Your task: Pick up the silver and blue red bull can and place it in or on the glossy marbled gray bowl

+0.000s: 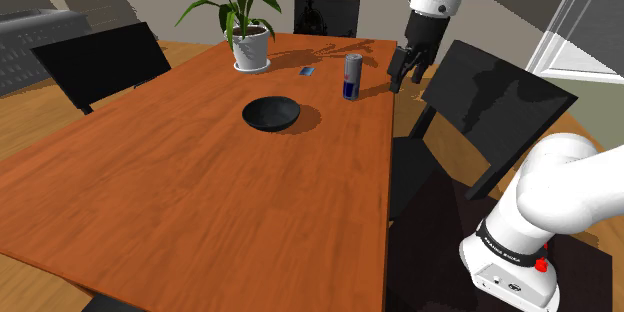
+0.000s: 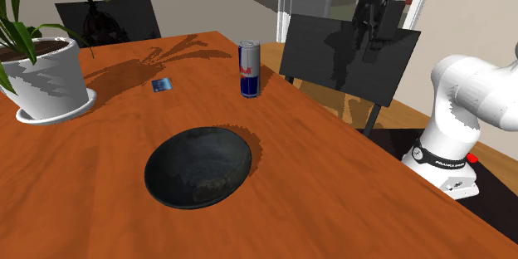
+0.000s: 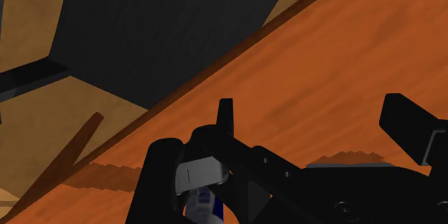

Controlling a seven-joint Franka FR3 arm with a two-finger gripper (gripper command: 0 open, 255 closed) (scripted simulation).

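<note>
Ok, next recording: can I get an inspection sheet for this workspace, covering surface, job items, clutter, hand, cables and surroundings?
Surface: wooden table, orange-brown.
Job's things: Red Bull can stands upright on the table; dark glossy bowl sits upright with nothing in it, apart from the can.
Clutter: potted plant in a white pot; small blue card lies flat between the plant and the can.
Grippers: hand is open, holds nothing, and is in the air near the table's edge, apart from the can.
Cables: nothing seen.
Surroundings: black chairs around the table.
</note>
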